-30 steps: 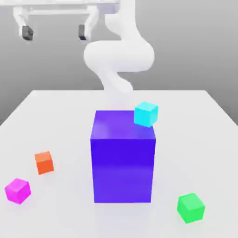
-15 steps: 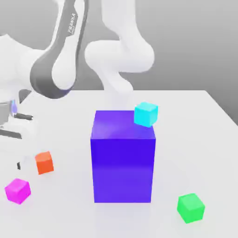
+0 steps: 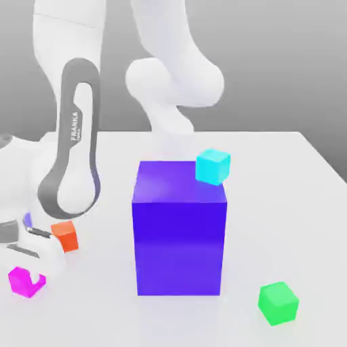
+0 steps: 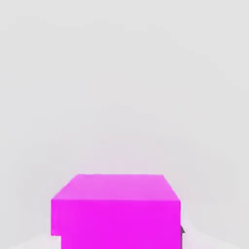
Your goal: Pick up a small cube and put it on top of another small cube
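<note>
We have our gripper (image 3: 32, 274) closed on the magenta cube (image 4: 116, 219), which sits between its fingers, low at the table (image 3: 264, 223). The grasp looks made; lifting, carrying and stacking remain. Orange cube (image 3: 65, 236) waits near the gripper, green cube (image 3: 278, 303) well apart from it; either could be the base.

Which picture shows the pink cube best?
The hand view: the pink cube looks big there, seen close up. The exterior view shows it small, partly behind the white gripper.
</note>
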{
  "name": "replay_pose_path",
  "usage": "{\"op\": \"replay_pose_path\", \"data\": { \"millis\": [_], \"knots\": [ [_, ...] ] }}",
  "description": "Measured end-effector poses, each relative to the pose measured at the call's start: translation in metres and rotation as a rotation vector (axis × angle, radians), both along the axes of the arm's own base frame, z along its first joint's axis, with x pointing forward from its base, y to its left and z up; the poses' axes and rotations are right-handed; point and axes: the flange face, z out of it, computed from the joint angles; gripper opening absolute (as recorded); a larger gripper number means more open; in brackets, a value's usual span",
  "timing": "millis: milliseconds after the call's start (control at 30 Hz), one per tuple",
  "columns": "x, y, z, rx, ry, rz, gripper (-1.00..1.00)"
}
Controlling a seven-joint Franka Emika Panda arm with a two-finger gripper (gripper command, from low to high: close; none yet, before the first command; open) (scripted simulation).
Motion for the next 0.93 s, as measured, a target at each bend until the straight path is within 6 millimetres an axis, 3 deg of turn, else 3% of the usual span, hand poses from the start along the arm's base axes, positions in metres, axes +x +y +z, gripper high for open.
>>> {"op": "replay_pose_path", "data": {
  "millis": [133, 167, 300, 467, 567, 667, 733, 800, 833, 933],
  "knots": [
    [0.001, 0.002, 0.045, 0.002, -0.001, 0.003, -1.00],
    [0.013, 0.018, 0.051, 0.006, -0.002, 0.033, -1.00],
    [0.068, 0.116, 0.063, 0.021, -0.004, 0.210, -1.00],
    [0.099, 0.239, 0.076, 0.028, -0.002, 0.414, -1.00],
    [0.099, 0.313, 0.084, 0.025, 0.000, 0.534, -1.00],
    [0.086, 0.396, 0.091, 0.017, 0.000, 0.677, -1.00],
    [0.076, 0.450, 0.083, 0.008, 0.000, 0.767, -1.00],
    [0.068, 0.482, 0.058, 0.002, 0.000, 0.819, -1.00],
    [0.066, 0.487, 0.047, 0.001, -0.001, 0.828, 1.00],
    [0.066, 0.487, 0.047, 0.001, -0.001, 0.828, 1.00]
  ]
}}
